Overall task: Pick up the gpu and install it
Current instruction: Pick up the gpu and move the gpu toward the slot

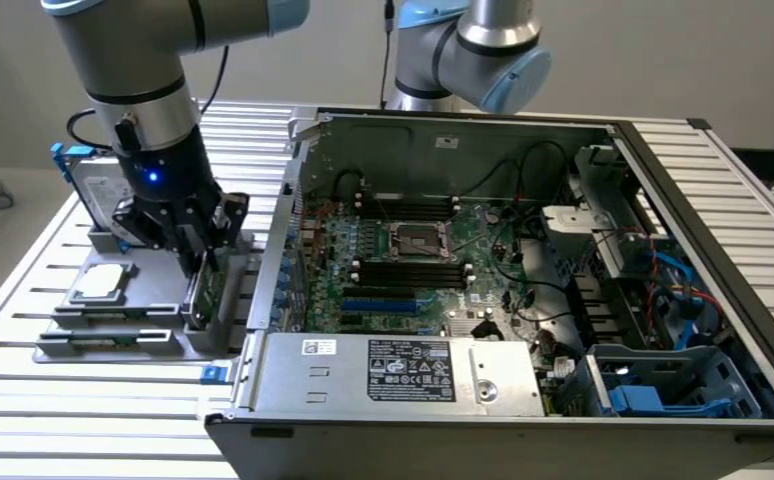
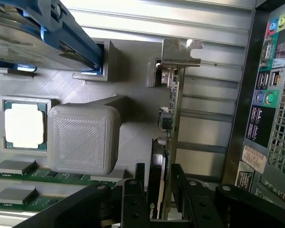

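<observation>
Gpu (image 2: pixel 167 121): standing on edge in the grey holder (image 2: pixel 133 61) just beside the computer case (image 1: pixel 467 135). My pincer (image 2: pixel 157 180) straddles it; whether it has clenched, I cannot tell. I would grip squarely, then lift straight, keeping the bracket (image 2: pixel 180 52) from snagging.

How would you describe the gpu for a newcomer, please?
On the exterior view's left of the computer case sits a grey holder. The gpu stands on edge at its case side, under the tool: thin and green, unlike the square chip and blue-railed hard drive.
</observation>
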{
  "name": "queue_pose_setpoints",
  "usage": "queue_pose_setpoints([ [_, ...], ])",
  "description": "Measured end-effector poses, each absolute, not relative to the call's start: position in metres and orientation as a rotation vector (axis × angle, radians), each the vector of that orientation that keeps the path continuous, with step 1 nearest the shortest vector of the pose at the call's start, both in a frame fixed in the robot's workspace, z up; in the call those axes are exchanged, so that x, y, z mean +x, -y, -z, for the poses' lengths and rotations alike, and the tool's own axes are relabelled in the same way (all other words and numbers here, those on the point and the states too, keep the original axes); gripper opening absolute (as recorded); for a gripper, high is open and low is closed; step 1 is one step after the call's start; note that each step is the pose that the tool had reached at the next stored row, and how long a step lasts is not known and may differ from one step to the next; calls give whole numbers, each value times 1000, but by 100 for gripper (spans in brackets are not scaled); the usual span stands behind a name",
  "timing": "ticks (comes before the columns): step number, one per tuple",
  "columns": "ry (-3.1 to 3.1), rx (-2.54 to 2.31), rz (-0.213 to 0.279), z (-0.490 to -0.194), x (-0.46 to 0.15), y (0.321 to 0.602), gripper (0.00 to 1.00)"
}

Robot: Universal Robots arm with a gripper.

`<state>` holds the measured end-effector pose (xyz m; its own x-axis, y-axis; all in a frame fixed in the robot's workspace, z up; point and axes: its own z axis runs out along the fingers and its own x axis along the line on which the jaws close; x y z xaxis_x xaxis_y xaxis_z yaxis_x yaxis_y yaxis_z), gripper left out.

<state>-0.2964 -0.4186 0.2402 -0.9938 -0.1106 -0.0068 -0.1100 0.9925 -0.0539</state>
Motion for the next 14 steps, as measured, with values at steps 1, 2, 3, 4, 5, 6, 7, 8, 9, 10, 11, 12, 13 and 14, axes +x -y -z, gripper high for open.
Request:
queue_pose_setpoints([
  [1,-3126,-172,83,-240,-296,419,36],
  [2,-3126,-171,81,-240,-297,419,36],
  [3,-3126,-170,78,-240,-297,419,36],
  [4,-3126,-168,75,-240,-297,419,36],
  [5,-3126,-166,72,-240,-297,419,36],
  [6,-3127,-164,67,-240,-298,419,36],
  [7,-3127,-162,64,-240,-298,419,36],
  [8,-3127,-161,61,-240,-298,419,36],
  [9,-3127,-159,58,-240,-298,419,36],
  [10,-3126,-159,56,-240,-298,419,36],
  [11,-3126,-158,55,-240,-298,419,34],
  [12,-3127,-158,55,-240,-298,419,27],
  [13,-3127,-158,55,-240,-298,419,27],
  [14,-3127,-158,55,-240,-298,419,27],
])
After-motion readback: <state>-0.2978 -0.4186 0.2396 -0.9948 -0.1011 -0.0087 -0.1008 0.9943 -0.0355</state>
